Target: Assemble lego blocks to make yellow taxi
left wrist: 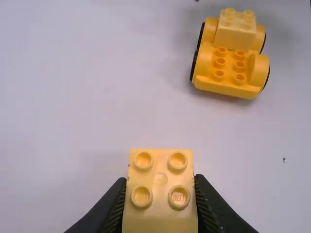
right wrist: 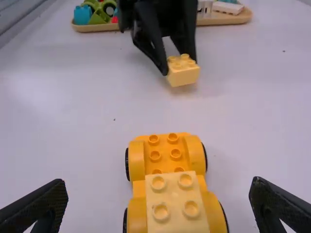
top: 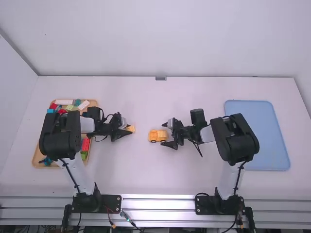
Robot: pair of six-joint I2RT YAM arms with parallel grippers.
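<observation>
Tabletop (top: 136,170): was white.
Wheeled base (top: 156,137): long axis ran away from the camera — one end cropped, right wrist view.
Left gripper (top: 128,129): pinched yellow block (left wrist: 160,213).
Right gripper (top: 164,135): gaped.

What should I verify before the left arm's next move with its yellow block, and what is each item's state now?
1. Yellow block clamped in the left gripper: ok.
2. Its studs face up: ok.
3. Yellow wheeled base has bare studs for another block: ok, beside the block already mounted.
4. Mounted block pressed fully down: cannot tell.
5. Held block over the base: not ok, it is off to one side, well apart from it.
6. Right gripper bracing the base: not ok, its fingers are open and apart from it; probably worth closing if pressing needs support.
</observation>
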